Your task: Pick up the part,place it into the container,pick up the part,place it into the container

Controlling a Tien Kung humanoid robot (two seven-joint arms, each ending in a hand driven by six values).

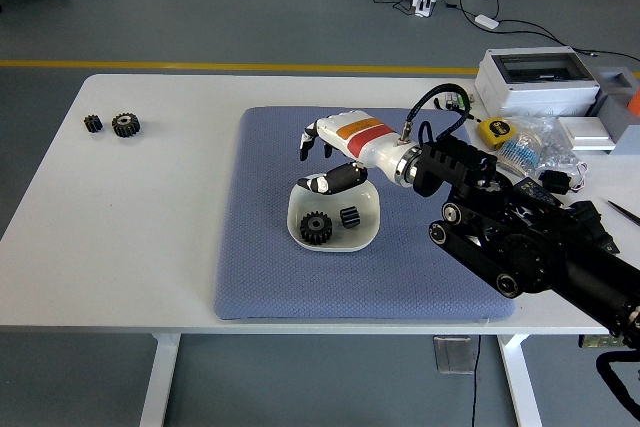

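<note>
Over the white bowl [370,215] on the blue mat [270,267] our right hand [330,152] hangs with fingers spread, gripping nothing; inside the bowl we see a large gear [316,228] and, at its 3 o'clock, a small gear [349,217]; two more gears [112,124] sit far off at 10 o'clock on the table [150,217]
</note>
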